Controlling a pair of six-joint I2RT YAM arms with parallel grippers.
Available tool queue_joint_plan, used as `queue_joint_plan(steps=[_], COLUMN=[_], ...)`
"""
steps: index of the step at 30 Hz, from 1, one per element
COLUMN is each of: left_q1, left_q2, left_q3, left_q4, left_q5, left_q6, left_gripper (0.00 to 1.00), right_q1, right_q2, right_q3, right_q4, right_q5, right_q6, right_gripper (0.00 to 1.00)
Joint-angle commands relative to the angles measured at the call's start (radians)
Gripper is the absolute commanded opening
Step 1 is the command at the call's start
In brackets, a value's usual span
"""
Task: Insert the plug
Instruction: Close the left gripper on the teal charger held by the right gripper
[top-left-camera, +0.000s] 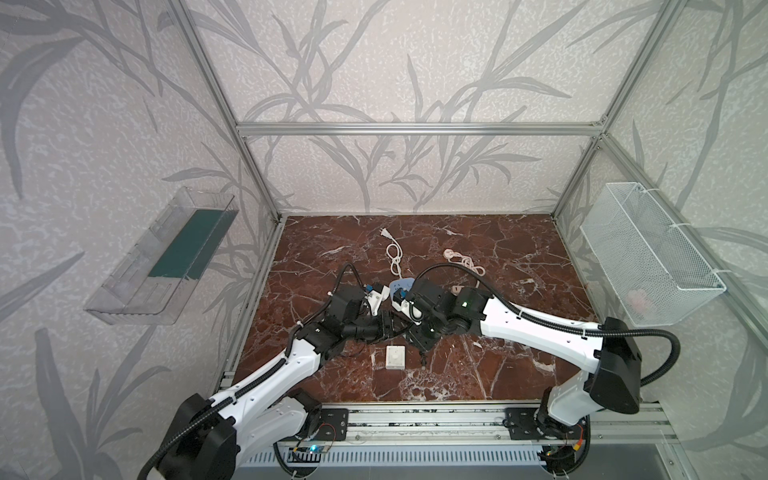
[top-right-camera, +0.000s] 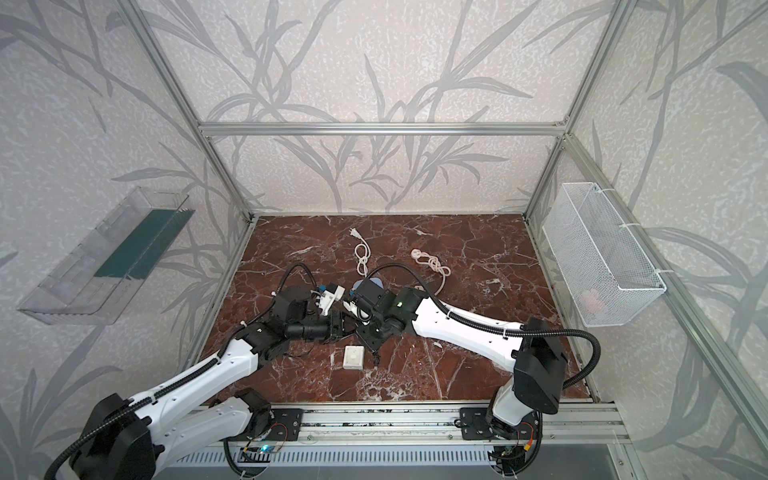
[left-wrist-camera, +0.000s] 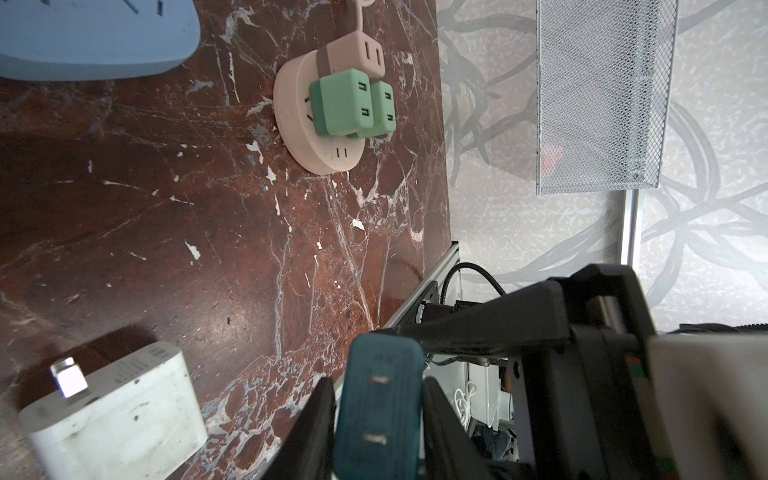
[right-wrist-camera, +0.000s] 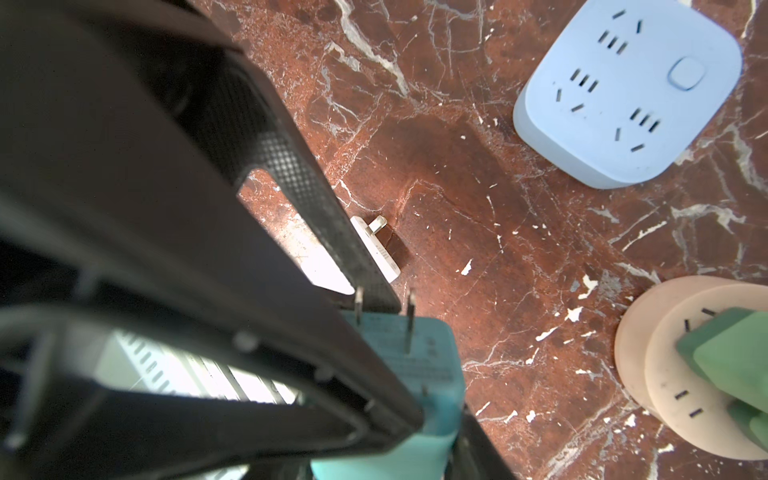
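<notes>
Teal plug (left-wrist-camera: 378, 411) hangs in the air over the middle of the desk (top-left-camera: 519, 257), a bit toward the front edge, its two prongs bare. Left claw (left-wrist-camera: 378, 379) is still closing on it, one finger at each side of the body. Right claw (top-left-camera: 409, 330) looks to be grasping the same plug from the other end, so both are at it. The top views hide the plug btwn the two wrists. Step in hand, I'd judge: a hand-over or re-grip before going to a socket.

To do it well, only one claw should let go, and only once the other's hold is square & firm, w/ the prongs clear of the fingers. Then turn it prongs-down, no tilt, line both prongs w/ a free 2-slot pair and press straight.

Likely targets:
- Blue power strip (right-wrist-camera: 631, 95), at mid-desk just behind the claws; slots in view are free.
- Round pink socket (left-wrist-camera: 328, 124) to its right, partly taken by green blocks (left-wrist-camera: 345, 102).

Can't tell which is meant. White charger (left-wrist-camera: 116, 411) lies nearer the front edge, apart from both.
</notes>
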Motion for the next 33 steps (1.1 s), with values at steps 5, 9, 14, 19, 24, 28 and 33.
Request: queue_joint_plan(steps=[5, 9, 14, 19, 24, 28, 33], left_q1=[-0.005, -0.006, -0.006, -0.005, 0.000, 0.020, 0.047], left_q2=[-0.017, -0.014, -0.012, -0.019, -0.037, -0.030, -0.003], left_q3=[-0.012, -0.015, -0.019, -0.028, -0.041, -0.021, -0.022], left_q4=[0.020, 0.043, 0.059, 0.081, 0.137, 0.140, 0.223], left_q5=[0.022, 0.031, 0.032, 0.023, -0.019, -0.057, -0.046], left_q6=[-0.008, -0.021, -0.031, -0.043, -0.080, -0.096, -0.147], left_gripper=[0.32, 0.26, 0.00, 0.00, 0.00, 0.00, 0.00], right_q1=[0.000, 0.001, 0.000, 0.000, -0.011, -0.014, -0.065], right_q2=[0.005, 0.011, 0.018, 0.030, 0.010, -0.045, -0.144], right_q3=[0.031, 0.033, 0.031, 0.031, 0.015, -0.017, -0.085], right_q4=[-0.008, -0.007, 0.018, 0.028, 0.034, 0.054, 0.094], right_q5=[0.007, 0.003, -0.011, -0.012, 0.009, 0.023, 0.053], right_q6=[-0.005, -0.004, 0.002, 0.005, -0.010, -0.004, 0.017], right_gripper=[0.00, 0.00, 0.11, 0.30, 0.51, 0.65, 0.76])
